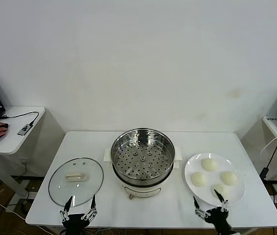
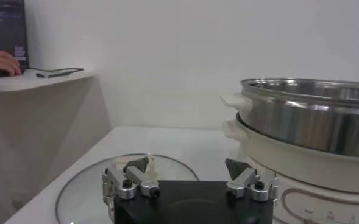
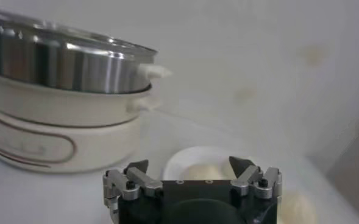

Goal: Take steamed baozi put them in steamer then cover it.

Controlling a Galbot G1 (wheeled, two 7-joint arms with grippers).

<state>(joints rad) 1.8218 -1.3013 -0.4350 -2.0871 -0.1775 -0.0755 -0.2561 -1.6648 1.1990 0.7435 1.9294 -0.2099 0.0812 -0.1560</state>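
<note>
Cut off at the near table edge in the head view: left gripper and right gripper, both spread wide and holding nothing; fourth of the steamed baozi partly hidden behind the right fingers, all four on the white plate. No readable writing on the steamer, open at table centre, only faint marks on its base. Cover flat on the table to the steamer's left, under the left gripper

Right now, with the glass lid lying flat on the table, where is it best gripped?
Probably at the cream oblong handle at the centre of the glass lid, coming straight down from above. The lid lies flat with the handle up, and its rim sits against the table.
</note>
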